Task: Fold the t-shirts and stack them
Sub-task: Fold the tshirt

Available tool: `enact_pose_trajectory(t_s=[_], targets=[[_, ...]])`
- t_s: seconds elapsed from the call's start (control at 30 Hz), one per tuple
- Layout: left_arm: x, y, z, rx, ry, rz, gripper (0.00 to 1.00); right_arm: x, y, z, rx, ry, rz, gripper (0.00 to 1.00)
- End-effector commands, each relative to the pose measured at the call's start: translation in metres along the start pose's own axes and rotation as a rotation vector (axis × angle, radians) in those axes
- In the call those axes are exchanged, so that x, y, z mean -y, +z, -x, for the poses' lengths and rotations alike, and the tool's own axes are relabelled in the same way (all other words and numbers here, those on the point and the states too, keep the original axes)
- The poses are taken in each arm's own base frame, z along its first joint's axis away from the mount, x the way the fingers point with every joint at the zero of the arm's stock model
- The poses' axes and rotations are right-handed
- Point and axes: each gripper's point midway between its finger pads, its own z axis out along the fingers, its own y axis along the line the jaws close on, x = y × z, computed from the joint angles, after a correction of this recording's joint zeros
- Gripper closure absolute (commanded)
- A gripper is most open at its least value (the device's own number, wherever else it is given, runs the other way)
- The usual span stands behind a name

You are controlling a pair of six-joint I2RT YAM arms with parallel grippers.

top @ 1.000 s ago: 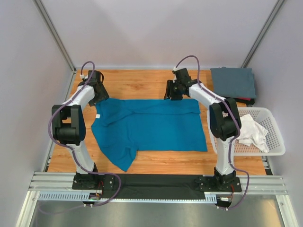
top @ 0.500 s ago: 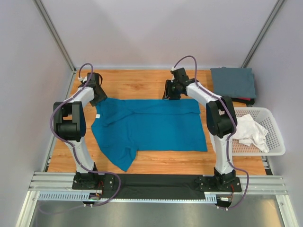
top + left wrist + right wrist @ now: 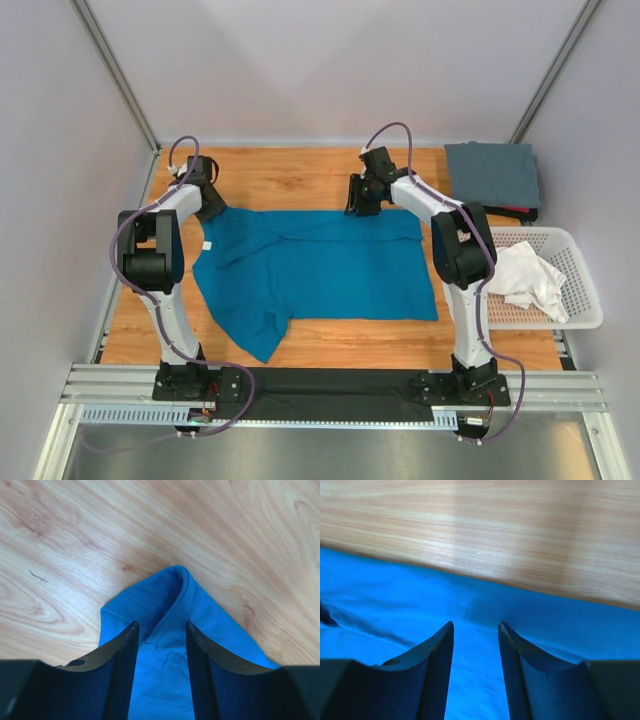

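At least four t-shirts are in view, along with one basket and two arms. The teal-blue t-shirt (image 3: 320, 265) lies spread flat across the middle of the table (image 3: 290, 170), one sleeve trailing toward the near edge. The slate grey t-shirt (image 3: 492, 173) sits folded in the far right corner. The white t-shirt (image 3: 525, 275) is crumpled inside the white lattice basket (image 3: 588, 300) at the right side. The left fingers (image 3: 129, 639) are down at the far left corner of the teal-blue t-shirt. They stand partly apart, astride a rolled, stitched edge of the cloth, which shows in the gap between them. Nothing is pinched yet, and whether the tips touch the fabric cannot be told. The right fingers (image 3: 445, 641) are low over the far edge of the same t-shirt, right of its middle. They too are partly apart, with blue cloth beneath and between them and bare wood just beyond the hem, and they grasp nothing. A broad band of bare wood runs along the far side between the t-shirt's edge and the back wall. A narrower strip lies along the near side. On the right, the t-shirt's edge comes close to the right arm and the basket. On the left, the cloth lies near the left arm and the table's edge.
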Motion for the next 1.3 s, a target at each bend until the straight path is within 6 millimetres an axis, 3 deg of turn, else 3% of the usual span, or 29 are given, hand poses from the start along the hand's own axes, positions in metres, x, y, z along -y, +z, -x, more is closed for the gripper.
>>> enact_pose_trajectory(t_s=[0.0,0.13,0.23,0.3,0.57,0.77,0.83,0.97,1.0,1.27], targets=[[0.004,0.002,0.012,0.017,-0.052,-0.009,0.53,-0.007,-0.003,0.013,0.033,-0.003,0.001,0.58],[0.003,0.001,0.013,0.019,-0.064,-0.013,0.67,-0.005,-0.002,0.012,0.03,-0.002,-0.008,0.58],[0.0,-0.003,0.015,0.031,-0.075,-0.008,0.96,-0.003,0.001,0.009,0.021,0.004,-0.016,0.59],[-0.001,-0.008,0.019,0.048,-0.081,-0.007,1.0,-0.002,0.002,0.008,0.012,0.008,-0.022,0.59],[-0.006,-0.026,0.025,0.1,-0.123,-0.012,1.0,0.002,0.005,0.002,-0.006,0.026,-0.036,0.61],[-0.007,-0.028,0.024,0.096,-0.12,-0.011,1.0,0.002,0.007,0.0,-0.017,0.029,-0.032,0.62],[-0.007,-0.026,0.021,0.085,-0.118,-0.012,0.95,0.001,0.006,0.0,-0.017,0.029,-0.031,0.62],[-0.008,-0.027,0.016,0.066,-0.108,-0.016,0.59,0.002,0.006,0.0,-0.021,0.028,-0.03,0.62],[-0.007,-0.028,0.015,0.062,-0.102,-0.021,0.55,0.001,0.006,-0.001,-0.021,0.025,-0.03,0.62],[-0.012,-0.045,0.008,0.044,-0.085,-0.038,0.54,0.0,0.005,0.001,-0.02,0.026,-0.025,0.62]])
